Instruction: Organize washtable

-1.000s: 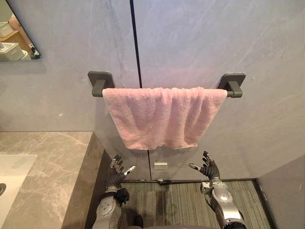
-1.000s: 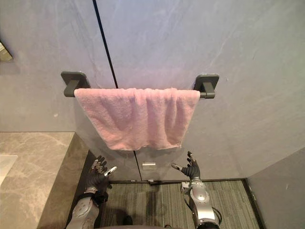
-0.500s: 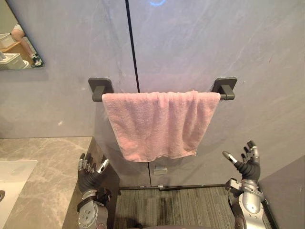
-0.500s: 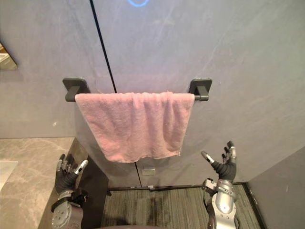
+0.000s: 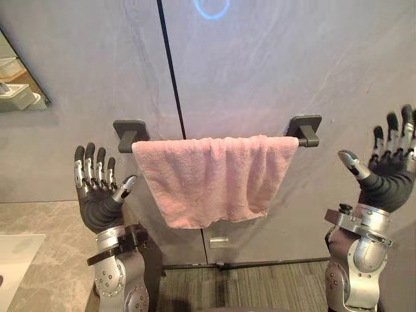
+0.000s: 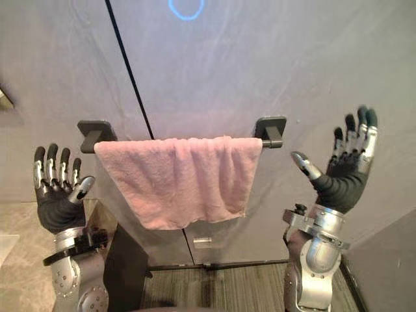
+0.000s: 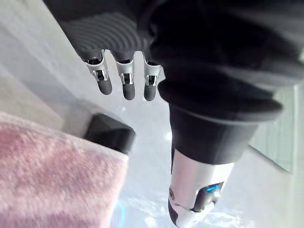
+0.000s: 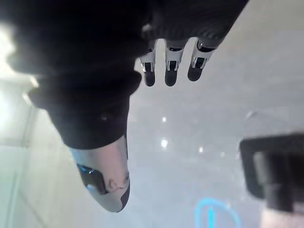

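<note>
Far left: corner of a mirror [image 5: 18, 91] on the grey wall; below it a grey marbled countertop [image 5: 55, 234] with the edge of a white basin [image 5: 16, 260]. Left hand [image 5: 97, 201] raised in front of the wall above the countertop's end, fingers straight and pointing up, thumb apart, nothing in it; it stands just left of the towel, clear of it. In its wrist view the fingers [image 7: 124, 88] are extended toward the wall, with the towel's end and the near bracket past them, no contact. Left bracket [image 5: 130, 133], dark, fixed to the wall; a dark vertical seam [image 5: 170, 97] runs down the wall just right of it. Pink towel [image 5: 208, 175] is draped over the bar between the two brackets, covering almost the full span, top edge bunched in soft folds, its left edge slanting inward toward the bottom. A blue ring of light [image 5: 211, 6] shows on the wall above. Small pale wall plate [image 5: 219, 242] below the towel; striped floor [image 5: 260, 286] beneath. Right bracket [image 5: 305, 129] is just past the towel's right end. Right hand [image 5: 389, 179] raised well right of that bracket, fingers straight and spread upward, thumb out to the side, empty.
</note>
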You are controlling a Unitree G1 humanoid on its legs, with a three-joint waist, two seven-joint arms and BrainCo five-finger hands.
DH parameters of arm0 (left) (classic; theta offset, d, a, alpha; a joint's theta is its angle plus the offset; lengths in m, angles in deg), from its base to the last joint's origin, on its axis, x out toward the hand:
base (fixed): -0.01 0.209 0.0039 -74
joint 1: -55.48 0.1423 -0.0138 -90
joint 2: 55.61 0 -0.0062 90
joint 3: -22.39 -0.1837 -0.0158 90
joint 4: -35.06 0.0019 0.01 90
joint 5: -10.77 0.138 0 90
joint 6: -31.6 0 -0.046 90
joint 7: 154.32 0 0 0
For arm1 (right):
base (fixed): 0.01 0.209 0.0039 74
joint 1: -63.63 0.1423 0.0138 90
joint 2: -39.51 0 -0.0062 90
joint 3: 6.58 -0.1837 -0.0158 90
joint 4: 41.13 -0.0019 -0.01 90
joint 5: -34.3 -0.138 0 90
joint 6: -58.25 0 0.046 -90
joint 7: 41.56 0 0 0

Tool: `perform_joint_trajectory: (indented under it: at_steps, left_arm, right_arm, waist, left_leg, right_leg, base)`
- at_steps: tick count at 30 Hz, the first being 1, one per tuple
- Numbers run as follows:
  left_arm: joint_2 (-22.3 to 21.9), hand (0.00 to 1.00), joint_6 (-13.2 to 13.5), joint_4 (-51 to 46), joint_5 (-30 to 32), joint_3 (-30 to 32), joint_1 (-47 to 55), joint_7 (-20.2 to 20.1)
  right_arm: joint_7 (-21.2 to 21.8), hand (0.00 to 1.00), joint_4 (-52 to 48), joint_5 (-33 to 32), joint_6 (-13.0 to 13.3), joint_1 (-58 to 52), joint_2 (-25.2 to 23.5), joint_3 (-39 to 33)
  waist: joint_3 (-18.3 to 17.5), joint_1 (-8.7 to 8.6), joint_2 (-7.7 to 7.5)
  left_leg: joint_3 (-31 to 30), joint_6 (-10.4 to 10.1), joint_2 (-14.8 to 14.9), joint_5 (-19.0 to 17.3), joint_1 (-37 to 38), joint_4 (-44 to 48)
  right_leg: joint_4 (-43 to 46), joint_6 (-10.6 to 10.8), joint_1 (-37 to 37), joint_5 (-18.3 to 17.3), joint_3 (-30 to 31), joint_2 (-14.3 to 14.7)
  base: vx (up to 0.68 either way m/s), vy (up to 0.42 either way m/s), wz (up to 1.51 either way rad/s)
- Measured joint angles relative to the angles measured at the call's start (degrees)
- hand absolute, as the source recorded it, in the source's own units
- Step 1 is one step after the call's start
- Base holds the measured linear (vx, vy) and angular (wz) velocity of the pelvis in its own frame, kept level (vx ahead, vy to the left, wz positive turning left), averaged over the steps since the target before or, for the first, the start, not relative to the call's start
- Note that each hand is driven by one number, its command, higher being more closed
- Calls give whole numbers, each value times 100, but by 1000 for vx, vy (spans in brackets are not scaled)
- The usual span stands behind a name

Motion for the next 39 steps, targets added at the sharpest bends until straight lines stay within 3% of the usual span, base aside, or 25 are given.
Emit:
perform_joint_trajectory:
  at_steps: [4, 9, 15, 24, 29, 33, 36, 39]
  left_arm:
    - [93, 0, -28, -44, -296, -246, 1, -318]
    - [713, 0, -5, -496, -488, -958, -2, -1070]
    - [1067, 0, 7, -564, -670, -1416, -432, -1595]
    - [1466, 0, -19, -351, -829, -2045, -560, -2038]
    - [2184, 0, -179, 374, -1242, -2390, -726, -2408]
    - [3147, 0, -394, 907, -1443, -2580, -797, -2561]
    - [3643, 0, -601, 1086, -1460, -2689, -906, -2661]
    - [3763, 0, -628, 1094, -1447, -2688, -907, -2688]
  right_arm:
    - [518, 0, -14, -73, 80, 58, 300, 543]
    - [1142, 0, -23, -83, 82, 309, 785, 1166]
    - [1517, 0, -23, -294, 90, 557, 1227, 1589]
    - [1824, 0, 7, -470, 73, 685, 1697, 2100]
    - [2147, 0, 425, -664, 19, 731, 2766, 2703]
    - [2353, 0, 1023, -1050, -106, 950, 3965, 3232]
    - [2547, 0, 1285, -1319, -185, 1198, 4516, 3580]
    - [2622, 0, 1389, -1376, -182, 1304, 4593, 3687]
  waist:
    - [-6, -1, 44]
    - [-28, -32, 73]
    - [-36, -149, 89]
    - [-33, -186, 94]
    - [-23, -188, 86]
    - [-8, -257, 98]
    - [72, -277, 83]
    - [161, -275, 64]
  left_leg:
    - [-16, 22, -12, -25, 55, 2]
    - [-35, 33, -80, -22, 71, 4]
    - [-20, 38, -92, -18, 162, -1]
    - [-6, 38, -95, -19, 200, -21]
    - [1, 41, -92, -22, 255, -45]
    - [23, 40, -84, -21, 246, -83]
    - [45, 40, -81, -21, 243, -93]
    - [59, 40, -84, -21, 224, -94]
  right_leg:
    - [-50, 14, 46, 12, 47, 6]
    - [-91, 38, 50, 70, 103, -9]
    - [-129, 47, 159, 105, 111, -4]
    - [-147, 46, 182, 107, 120, 14]
    - [-195, 46, 235, 107, 126, 26]
    - [-249, 34, 231, 147, 148, 45]
    - [-254, 33, 224, 148, 153, 47]
    - [-251, 32, 226, 148, 162, 43]
  base:
    - [-86, -2, -1]
    - [-65, 10, -4]
    - [-7, 0, -1]
    - [0, 0, 0]
    - [-34, -14, -1]
    - [-5, -11, -2]
    - [5, -5, -1]
    - [4, -6, -1]
